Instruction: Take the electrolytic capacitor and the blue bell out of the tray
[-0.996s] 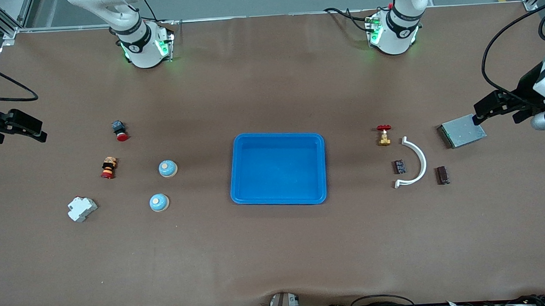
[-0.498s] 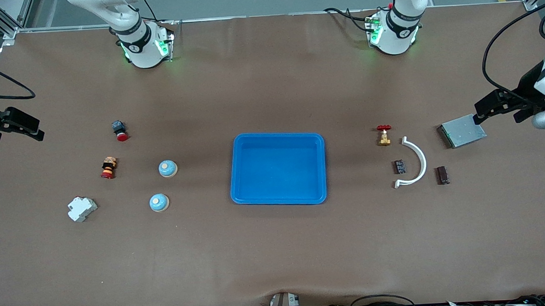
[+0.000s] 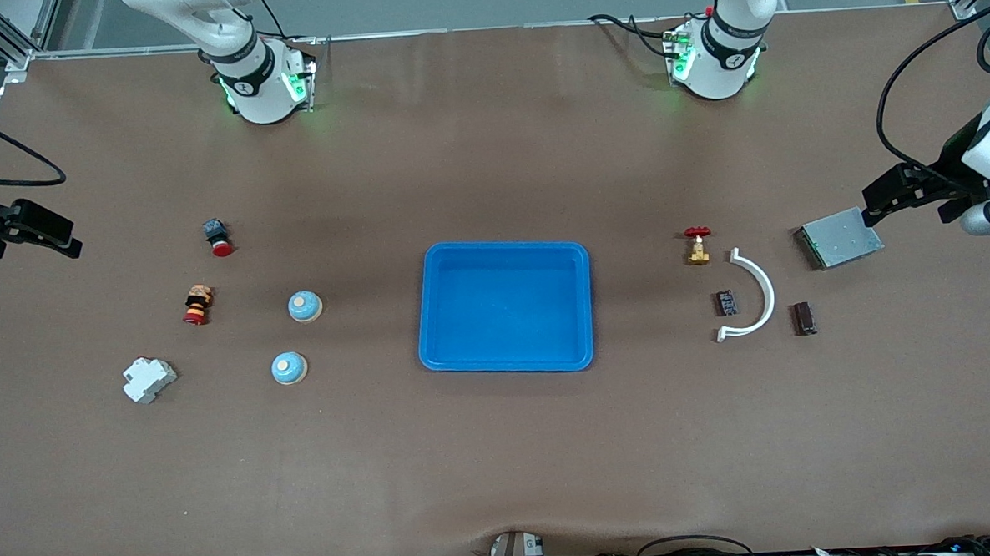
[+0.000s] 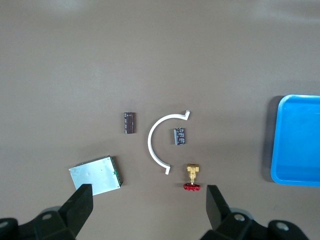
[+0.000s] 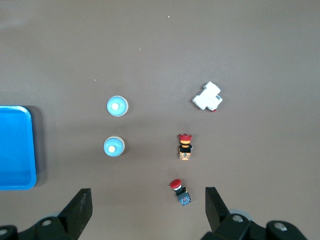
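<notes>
Two dark capacitors lie toward the left arm's end of the table: one point(image 3: 804, 318) point(image 4: 129, 122) outside a white arc, one point(image 3: 725, 303) point(image 4: 179, 136) inside it. Two blue bells point(image 3: 305, 305) point(image 3: 288, 368) sit toward the right arm's end and also show in the right wrist view point(image 5: 114, 146) point(image 5: 116, 106). A blue tray point(image 3: 504, 305) lies in the middle, empty. My left gripper point(image 3: 876, 203) point(image 4: 148, 195) is open and empty, high beside the silver box. My right gripper point(image 3: 67, 242) point(image 5: 146, 196) is open and empty, high over the table's end.
A red-handled brass valve point(image 3: 697, 245), a white curved piece point(image 3: 724, 331) and a silver box point(image 3: 840, 238) lie near the capacitors. A red push button point(image 3: 217, 237), a red and orange button point(image 3: 197, 304) and a white breaker point(image 3: 149, 379) lie near the bells.
Both grippers have shifted only slightly in the air. Nothing on the table has moved.
</notes>
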You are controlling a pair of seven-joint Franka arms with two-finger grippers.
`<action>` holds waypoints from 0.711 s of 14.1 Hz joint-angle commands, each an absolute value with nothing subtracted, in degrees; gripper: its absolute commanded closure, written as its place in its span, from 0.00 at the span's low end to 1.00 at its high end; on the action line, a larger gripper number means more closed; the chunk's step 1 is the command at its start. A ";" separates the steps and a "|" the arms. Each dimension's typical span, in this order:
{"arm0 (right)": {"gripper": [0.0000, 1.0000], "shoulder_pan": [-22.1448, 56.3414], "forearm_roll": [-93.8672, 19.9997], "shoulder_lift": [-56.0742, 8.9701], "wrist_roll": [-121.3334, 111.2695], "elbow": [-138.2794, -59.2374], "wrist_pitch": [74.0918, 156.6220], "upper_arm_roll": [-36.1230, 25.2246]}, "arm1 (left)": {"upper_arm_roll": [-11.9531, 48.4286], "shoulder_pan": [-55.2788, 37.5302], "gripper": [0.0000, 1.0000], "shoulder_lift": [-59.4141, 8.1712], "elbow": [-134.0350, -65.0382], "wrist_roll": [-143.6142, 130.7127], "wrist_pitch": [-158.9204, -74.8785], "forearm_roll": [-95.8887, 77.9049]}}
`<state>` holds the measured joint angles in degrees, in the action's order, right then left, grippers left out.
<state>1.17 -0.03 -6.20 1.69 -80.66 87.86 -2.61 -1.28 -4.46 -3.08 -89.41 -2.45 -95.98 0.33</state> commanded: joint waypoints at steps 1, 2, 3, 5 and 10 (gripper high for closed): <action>0.00 0.97 -0.97 -4.13 2.46 -82.88 88.86 -2.55 | -1.05 -4.57 0.00 -2.28 -90.35 -2.63 -96.33 1.49; 0.00 0.97 -0.97 -4.22 2.46 -82.97 89.29 -2.55 | -1.05 -4.48 0.00 -2.29 -90.35 -2.55 -96.07 1.49; 0.00 1.05 -0.97 -4.22 2.46 -82.97 89.38 -2.55 | -1.05 -4.48 0.00 -2.46 -90.35 -2.64 -96.06 1.49; 0.00 0.97 -1.92 -4.31 2.55 -83.06 89.38 -2.55 | -1.05 -4.48 0.00 -2.55 -90.26 -2.37 -95.98 1.41; 0.00 0.62 -2.90 -4.31 2.99 -83.93 89.12 -2.64 | -0.79 -4.83 0.00 -2.55 -90.18 -3.07 -94.49 1.23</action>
